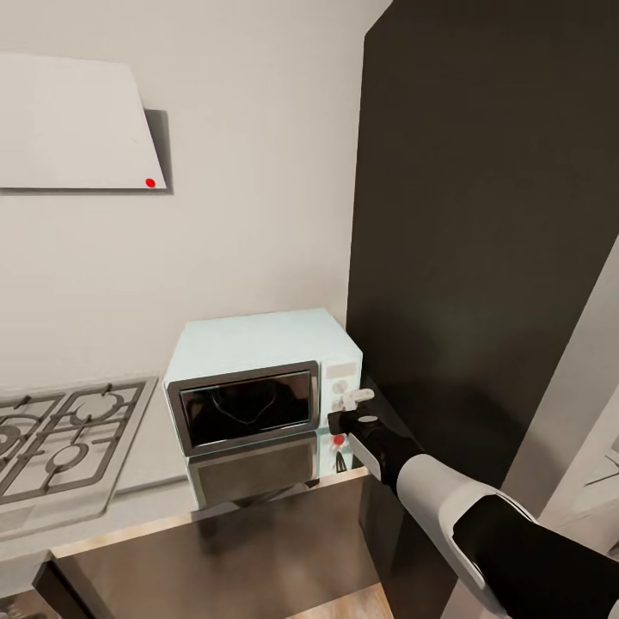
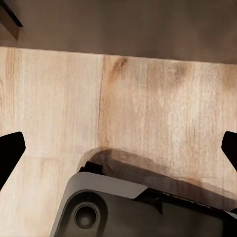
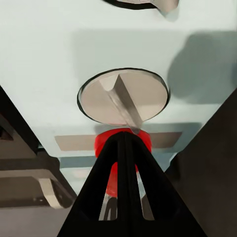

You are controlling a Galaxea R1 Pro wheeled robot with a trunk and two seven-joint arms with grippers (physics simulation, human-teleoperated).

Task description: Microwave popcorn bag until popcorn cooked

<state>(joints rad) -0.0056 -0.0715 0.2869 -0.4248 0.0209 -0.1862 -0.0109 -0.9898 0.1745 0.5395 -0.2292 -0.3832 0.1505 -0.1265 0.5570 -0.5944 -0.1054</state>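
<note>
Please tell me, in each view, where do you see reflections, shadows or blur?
Head view: the glossy countertop mirrors the microwave, and its dark door reflects faint shapes. Left wrist view: a soft shadow lies on the wooden floor. Right wrist view: the right gripper, shut, looks sharp; a blurred shadow falls beside the lower knob.

We see the pale mint microwave (image 1: pixel 258 344) standing on the grey countertop (image 1: pixel 129 507), door shut, against the wall.
</note>
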